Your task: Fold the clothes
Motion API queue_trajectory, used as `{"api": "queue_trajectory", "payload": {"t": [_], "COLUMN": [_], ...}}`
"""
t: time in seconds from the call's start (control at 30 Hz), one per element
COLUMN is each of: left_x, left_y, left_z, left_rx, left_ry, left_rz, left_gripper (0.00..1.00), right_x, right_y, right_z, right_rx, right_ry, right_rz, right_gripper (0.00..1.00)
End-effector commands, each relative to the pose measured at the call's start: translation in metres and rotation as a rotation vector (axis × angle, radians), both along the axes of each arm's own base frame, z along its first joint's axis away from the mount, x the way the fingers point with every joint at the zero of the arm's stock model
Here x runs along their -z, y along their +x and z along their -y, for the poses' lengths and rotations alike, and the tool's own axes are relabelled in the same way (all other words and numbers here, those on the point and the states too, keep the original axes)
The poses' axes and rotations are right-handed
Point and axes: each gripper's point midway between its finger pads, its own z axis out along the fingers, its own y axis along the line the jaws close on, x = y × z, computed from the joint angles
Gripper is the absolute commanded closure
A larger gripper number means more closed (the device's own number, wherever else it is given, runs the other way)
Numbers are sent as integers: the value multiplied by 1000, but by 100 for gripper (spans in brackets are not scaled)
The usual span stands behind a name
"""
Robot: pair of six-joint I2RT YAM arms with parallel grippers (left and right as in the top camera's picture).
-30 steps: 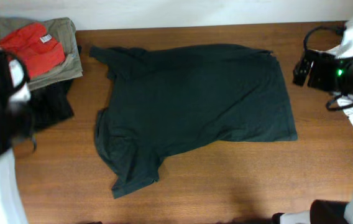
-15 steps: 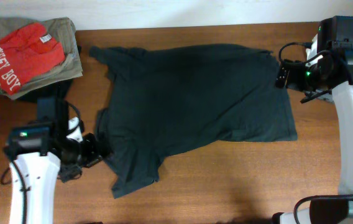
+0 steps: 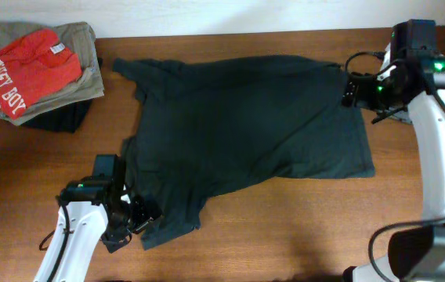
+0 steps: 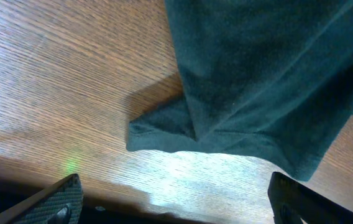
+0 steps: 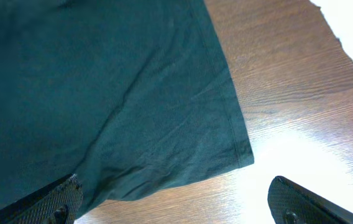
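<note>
Overhead, black T-shirt [image 3: 246,125] flat, left pincer [image 3: 144,221] spread at sleeve [image 3: 171,223], right pincer [image 3: 349,88] spread at hem corner [image 3: 340,70]

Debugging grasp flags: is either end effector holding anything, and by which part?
Nothing held. Left end effector stands open at the T-shirt sleeve, right end effector open at its hem corner.

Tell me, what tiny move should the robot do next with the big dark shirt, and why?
Probably ease the open left tool forward and pinch the sleeve corner of the dark short-sleeved T-shirt. The shirt lies spread flat on the brown wooden table, unfolded, and that corner sits just ahead of it, not yet gripped.
</note>
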Motion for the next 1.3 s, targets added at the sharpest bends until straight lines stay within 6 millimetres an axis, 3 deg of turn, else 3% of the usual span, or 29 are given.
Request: {"api": "queue_trajectory", "payload": {"t": [0.0, 0.1, 0.3, 0.57, 0.8, 0.87, 0.97, 1.0, 1.1, 1.17, 1.27], "left_x": [11, 24, 47, 66, 67, 68, 68, 68, 68, 68, 67], "left_y": [-7, -10, -24, -20, -18, -19, -20, -20, -20, -20, -21], "left_z": [6, 16, 14, 7, 7, 8, 8, 8, 8, 9, 10], "left_rx": [54, 118, 99, 109, 104, 104, 104, 104, 104, 103, 102], "left_ry": [21, 28, 50, 92, 90, 88, 88, 88, 88, 81, 73], "left_rz": [-60, -116, -270, -244, -235, -237, -238, -238, -238, -240, -242], "left_gripper": [5, 5, 5, 6, 10, 31, 55, 69, 78, 99, 99], "right_x": [17, 25, 25, 25, 26, 26, 27, 27, 27, 28, 26], "right_y": [3, 5, 5, 5, 4, 2, 0, 0, -1, -5, -10], "right_z": [-3, -3, -2, -2, -2, -2, -3, -3, -3, -3, 15], "right_rx": [-4, -4, -3, -3, -3, -2, -2, -2, -2, 0, 112], "right_ry": [38, 40, 35, 35, 36, 37, 38, 39, 39, 41, 29], "right_rz": [-43, -66, -68, -67, -72, -81, -89, -91, -95, -108, -113], "right_gripper": [2, 1, 2, 1, 1, 1, 1, 1, 1, 1, 1]}}
